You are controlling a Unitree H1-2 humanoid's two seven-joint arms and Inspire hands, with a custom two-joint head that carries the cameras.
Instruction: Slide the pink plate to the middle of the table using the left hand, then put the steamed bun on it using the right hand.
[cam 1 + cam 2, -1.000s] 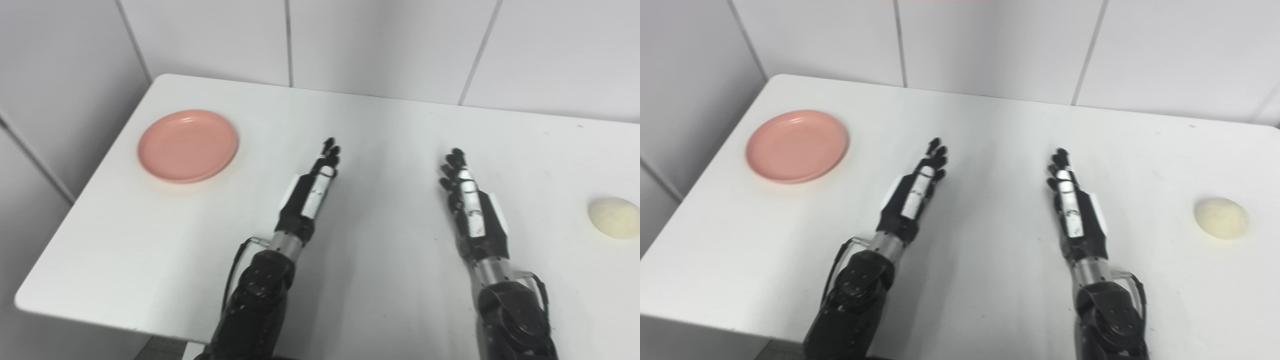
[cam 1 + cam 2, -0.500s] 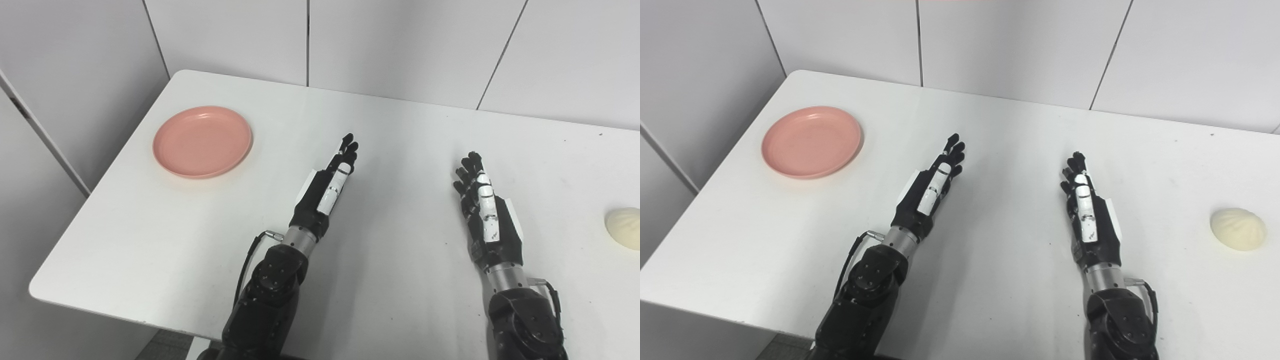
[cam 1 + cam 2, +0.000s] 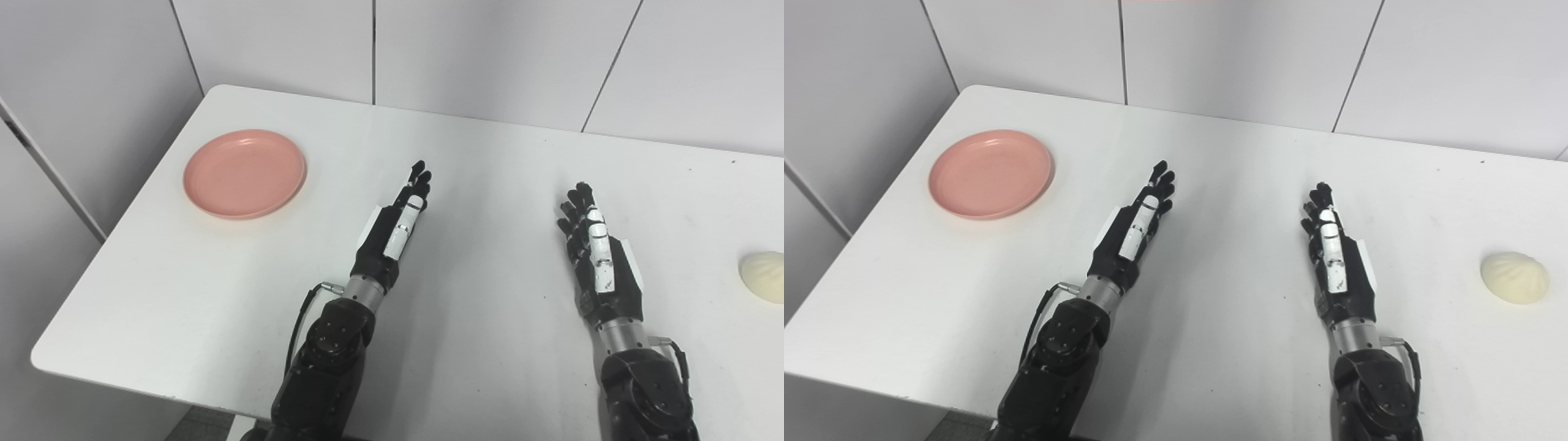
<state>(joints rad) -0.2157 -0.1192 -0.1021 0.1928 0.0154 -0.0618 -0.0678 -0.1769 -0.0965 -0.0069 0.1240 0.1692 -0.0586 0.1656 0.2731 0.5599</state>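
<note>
A white table [image 3: 1213, 153] with rounded corners stands against a pale panelled wall. Two things lie on it, well apart — a pink plate [image 3: 990, 173] near the far left corner and a cream steamed bun [image 3: 1515, 278] near the right edge.

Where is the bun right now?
The bun sits alone by the table's right edge, right of the right robot hand.

pink plate [image 3: 245, 173], cream bun [image 3: 1515, 277], white table [image 3: 490, 159]
</note>
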